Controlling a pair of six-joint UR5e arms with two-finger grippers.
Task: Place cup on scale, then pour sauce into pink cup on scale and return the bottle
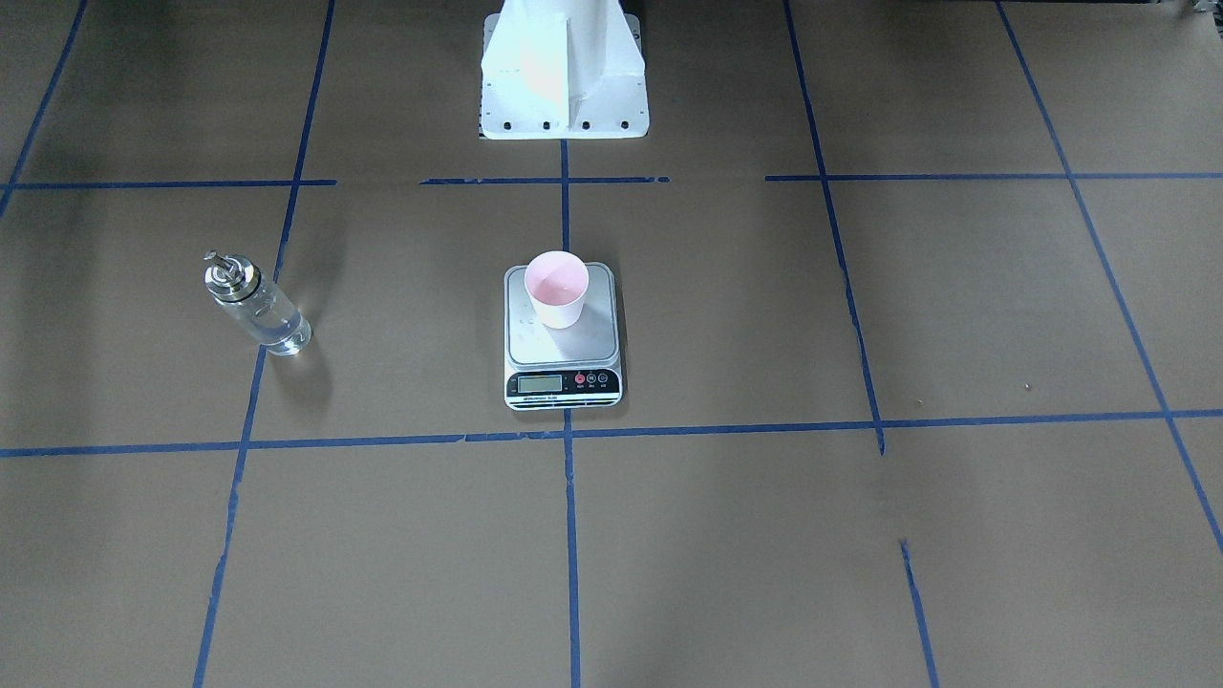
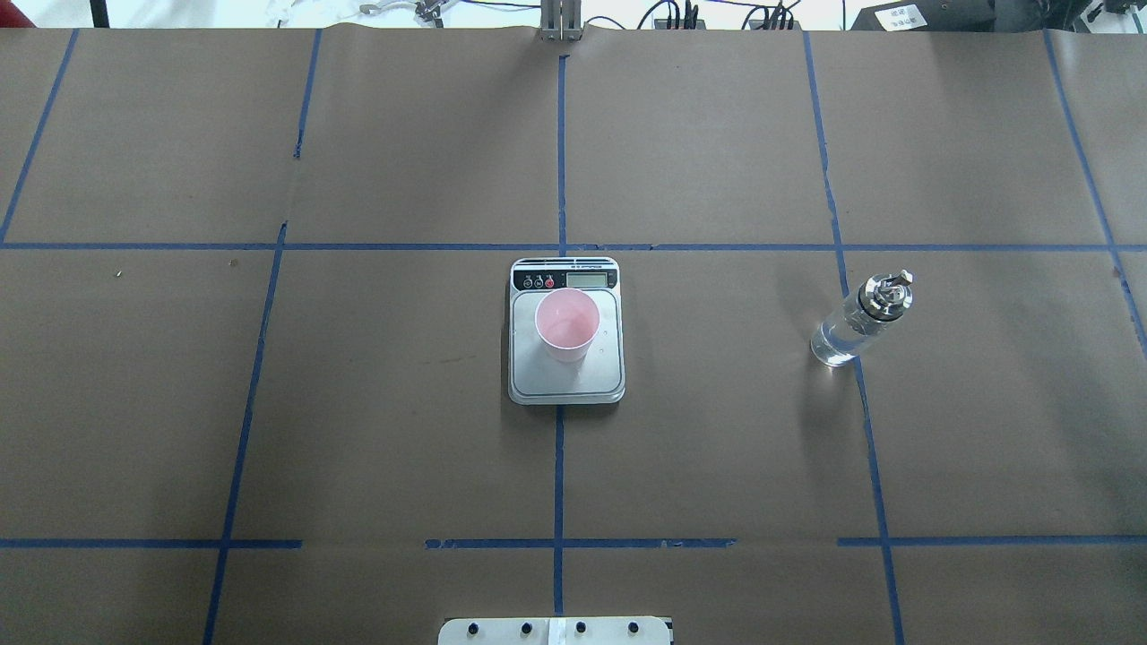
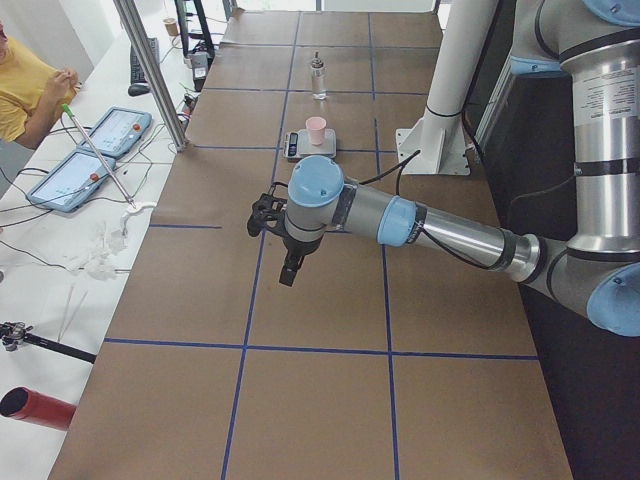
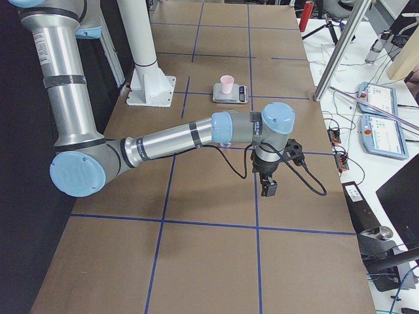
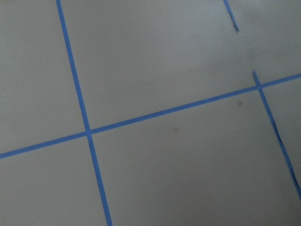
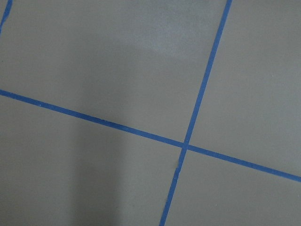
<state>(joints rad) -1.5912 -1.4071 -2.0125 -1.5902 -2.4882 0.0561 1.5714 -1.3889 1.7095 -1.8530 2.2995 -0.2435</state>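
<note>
The pink cup (image 1: 557, 290) stands upright on the steel platform of the scale (image 1: 564, 384) at the table's middle; both also show in the overhead view, the cup (image 2: 566, 324) on the scale (image 2: 566, 387). The clear glass bottle (image 2: 862, 320) with its silver pourer cap stands upright on the robot's right, apart from the scale, and clear sauce shows faintly in its lower part (image 1: 277, 330). My left gripper (image 3: 290, 270) and right gripper (image 4: 268, 188) hang over bare table far from these things. They show only in the side views, so I cannot tell if they are open or shut.
Brown paper with a blue tape grid covers the table (image 2: 358, 430). The white robot pedestal (image 1: 564, 86) stands at the robot-side edge. Both wrist views show only paper and tape. An operator (image 3: 25, 85) and tablets (image 3: 90, 150) are beyond the far edge.
</note>
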